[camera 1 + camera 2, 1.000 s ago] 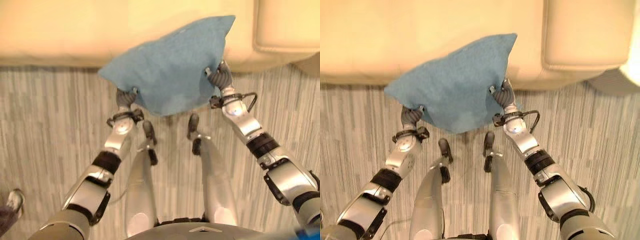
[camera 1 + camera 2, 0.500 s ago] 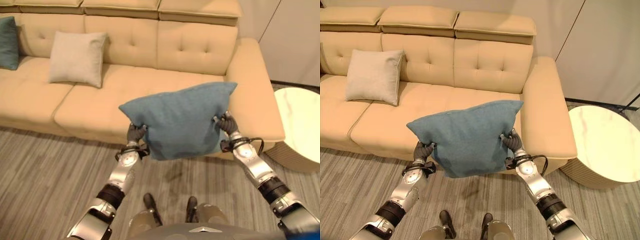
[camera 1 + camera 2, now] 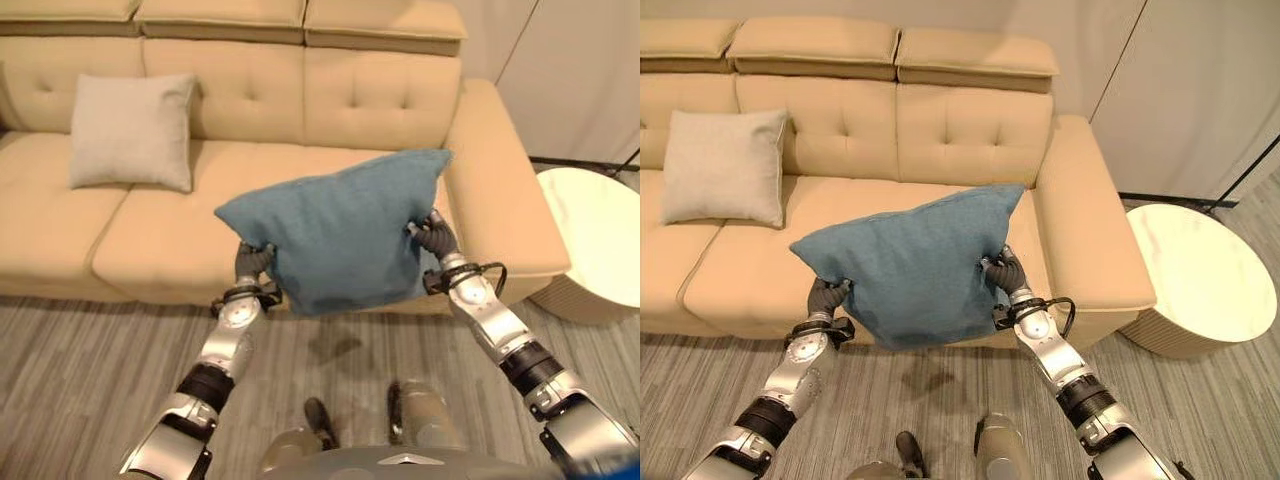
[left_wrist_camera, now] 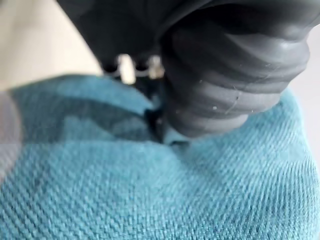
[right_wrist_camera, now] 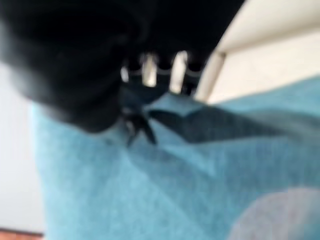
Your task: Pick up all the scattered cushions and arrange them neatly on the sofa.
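Observation:
I hold a blue cushion [image 3: 340,240] in the air between both hands, in front of the beige sofa [image 3: 330,100]. My left hand [image 3: 252,262] is shut on its lower left edge, and my right hand [image 3: 432,237] is shut on its right edge. The cushion's cloth [image 4: 150,190] bunches under the left hand's cover, and its cloth [image 5: 150,190] puckers under the right hand's fingers. A light grey cushion [image 3: 132,131] leans upright against the sofa back, left of the blue one.
A round white side table [image 3: 1198,274] stands on the floor to the right of the sofa's right armrest [image 3: 1085,230]. Grey striped flooring [image 3: 90,380] runs along the sofa front. The right seat [image 3: 930,200] behind the blue cushion is bare.
The camera has tipped up from the floor to the whole sofa. Both hands have lifted the blue cushion higher, and it now hangs before the right seat.

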